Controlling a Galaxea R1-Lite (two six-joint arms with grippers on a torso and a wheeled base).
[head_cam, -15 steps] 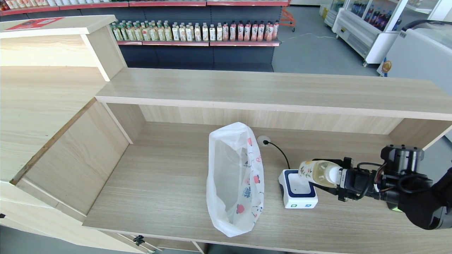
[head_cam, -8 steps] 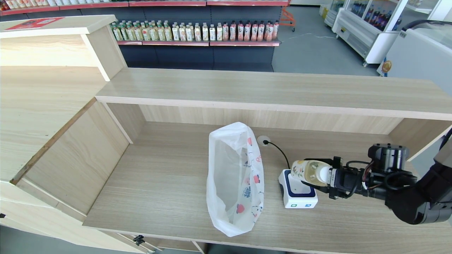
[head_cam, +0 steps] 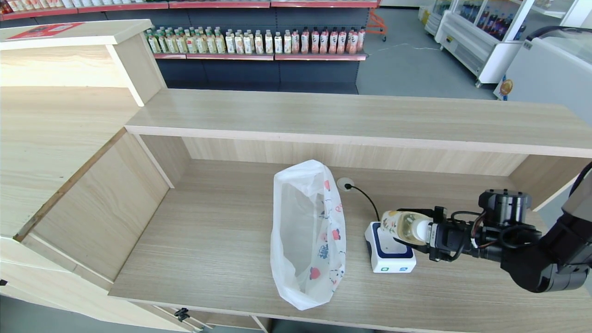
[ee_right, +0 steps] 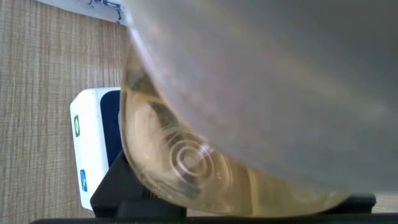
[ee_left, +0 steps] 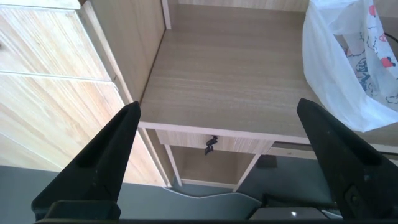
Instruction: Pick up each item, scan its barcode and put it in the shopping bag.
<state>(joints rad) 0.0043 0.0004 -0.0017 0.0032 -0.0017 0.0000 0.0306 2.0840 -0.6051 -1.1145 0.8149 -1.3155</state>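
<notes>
The wooden tabletop (head_cam: 208, 249) fills the lower half of the head view. A white printed shopping bag (head_cam: 307, 231) stands open at centre frame. Just right of it lies the white and blue scanner (head_cam: 390, 254), its black cable (head_cam: 367, 200) running toward the upper left. From the right edge, the right hand (head_cam: 411, 229) grips a pale-yellow drink bottle (head_cam: 397, 224) lying sideways, base over the scanner's upper left. In the left wrist view, the left hand (ee_left: 219, 106) has its fingers spread wide, holding nothing, above the tabletop's near edge.
</notes>
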